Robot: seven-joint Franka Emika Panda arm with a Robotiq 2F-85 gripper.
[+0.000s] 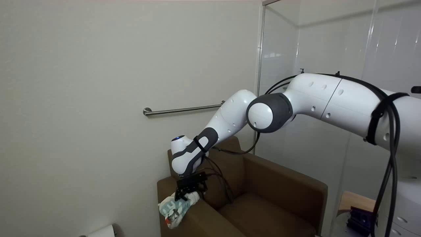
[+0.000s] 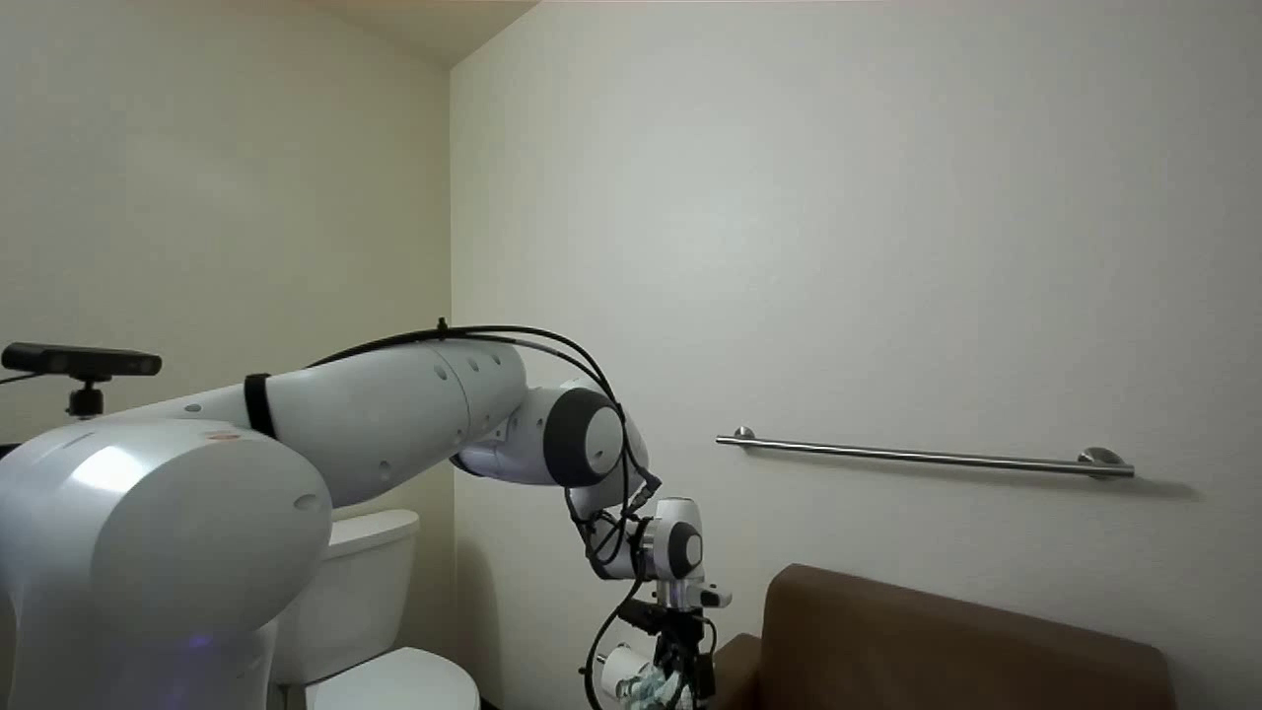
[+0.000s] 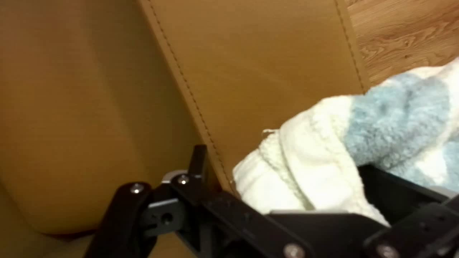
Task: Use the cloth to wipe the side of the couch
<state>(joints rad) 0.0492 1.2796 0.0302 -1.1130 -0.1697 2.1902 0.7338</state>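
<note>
Jaws are spread; I see no pinch. Between them sits the bunched white end of the fluffy white-and-pale-blue cloth [image 3: 344, 150]. The seat-side jaw shows a gap to the fabric; the outer jaw is right up at it, contact I can't confirm.

Cloth lies crosswise on the flat, stitched brown armrest [image 3: 265, 71] of the boxy brown upholstered couch [image 1: 283, 184]. Its white end is just beside the inner seam, toward the smooth brown seat cushion [image 1: 263, 217]. The blue part runs past the outer edge, against wood-grain floor [image 3: 405, 39] in the wrist view. In an exterior view the loose part appears to hang over the plain brown outer face [image 1: 166, 232], which I take as the side to wipe.

Key relation: the cloth's long axis runs from between the jaws outward to that face, and my closing line looks to meet it at a shallow angle. So I expect closing to gather the white end into a wad, tail trailing outward. Good for the wipe.

Risk: shallow bite, cloth slips when dragged. Going lower may bump the armrest.

My read: grasp step, wipe yet to do. Next I'd squeeze, check fabric under both jaws, then go outward and down.
</note>
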